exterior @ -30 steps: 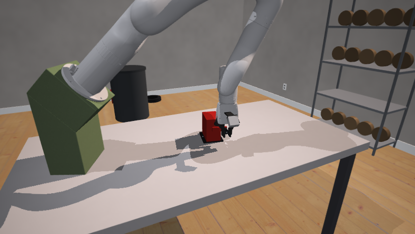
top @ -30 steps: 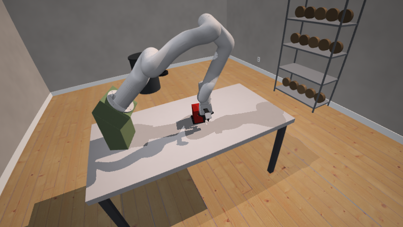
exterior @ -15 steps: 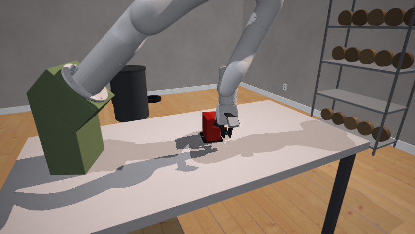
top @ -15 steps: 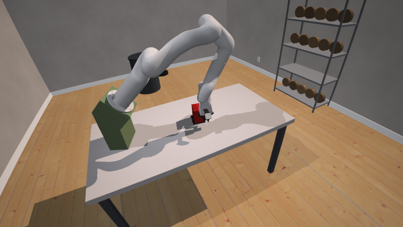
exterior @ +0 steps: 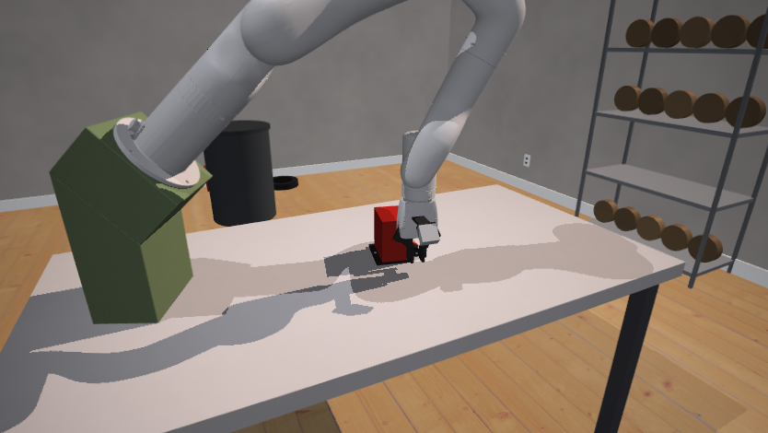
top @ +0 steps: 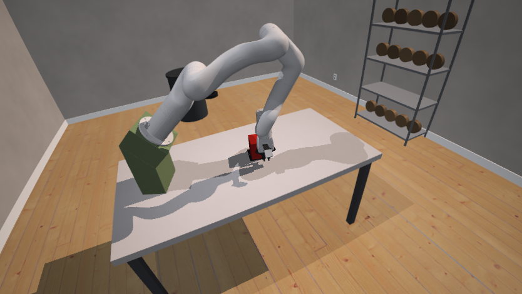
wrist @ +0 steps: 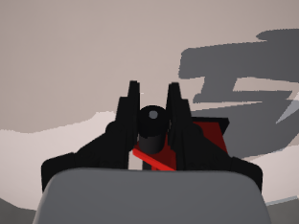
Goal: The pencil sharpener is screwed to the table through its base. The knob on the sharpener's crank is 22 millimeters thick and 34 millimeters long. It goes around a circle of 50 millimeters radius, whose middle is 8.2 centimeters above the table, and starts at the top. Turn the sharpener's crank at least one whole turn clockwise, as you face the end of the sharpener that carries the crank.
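Pedestal (exterior: 123, 258) first, at the far left: an olive-green block on the white table (exterior: 483, 333), from which the grey arm (exterior: 461, 97) rises, bends over and drops to the middle of the top. There the red pencil sharpener (exterior: 384, 236) sits on its dark base, and the gripper (exterior: 419, 252) hangs just beside its right-hand end, pointing down. The wrist view shows the two black fingers clamped on either side of the black crank knob (wrist: 152, 123), with a red crank arm (wrist: 153, 161) visible below it; the jaws are closed onto the knob, not together. In the exterior view the fingertips reach low, close to the table and near the base, so the knob seems to be in the lower part of its circle rather than at the top where it starts. On that reading the grasp is made and part of a turn is probably done; how much of the whole clockwise turn remains cannot be read from these views. Further right stands a metal shelf rack (exterior: 715, 215) carrying brown discs, well apart from the table.
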### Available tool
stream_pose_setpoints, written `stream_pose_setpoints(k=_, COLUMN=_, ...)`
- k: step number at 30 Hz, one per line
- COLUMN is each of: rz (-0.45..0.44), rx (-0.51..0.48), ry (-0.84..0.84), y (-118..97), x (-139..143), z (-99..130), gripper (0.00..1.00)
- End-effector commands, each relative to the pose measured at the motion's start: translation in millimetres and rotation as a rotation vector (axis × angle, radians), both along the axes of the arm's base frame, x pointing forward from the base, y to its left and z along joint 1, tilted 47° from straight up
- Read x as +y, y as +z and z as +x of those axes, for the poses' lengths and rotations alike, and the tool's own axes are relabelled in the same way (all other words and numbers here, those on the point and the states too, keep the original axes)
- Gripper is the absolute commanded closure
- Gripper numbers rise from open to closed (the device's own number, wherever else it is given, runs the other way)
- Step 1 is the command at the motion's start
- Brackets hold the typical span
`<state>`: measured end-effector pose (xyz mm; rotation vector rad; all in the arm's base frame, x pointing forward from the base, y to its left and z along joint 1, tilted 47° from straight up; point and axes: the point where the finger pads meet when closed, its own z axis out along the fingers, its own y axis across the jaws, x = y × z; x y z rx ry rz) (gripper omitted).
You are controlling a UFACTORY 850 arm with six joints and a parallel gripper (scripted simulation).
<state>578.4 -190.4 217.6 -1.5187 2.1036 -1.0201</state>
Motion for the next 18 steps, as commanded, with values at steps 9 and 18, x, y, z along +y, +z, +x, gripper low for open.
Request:
stream_pose_setpoints(k=9, rz=0.0, rx=0.0, ry=0.001, y=-29.7, x=-3.1, z=-2.0, gripper=1.0)
stream_pose_setpoints(k=18, rz=0.0, rx=0.0, ry=0.001, y=-42.0, x=-2.2, z=-8.5, gripper=1.0)
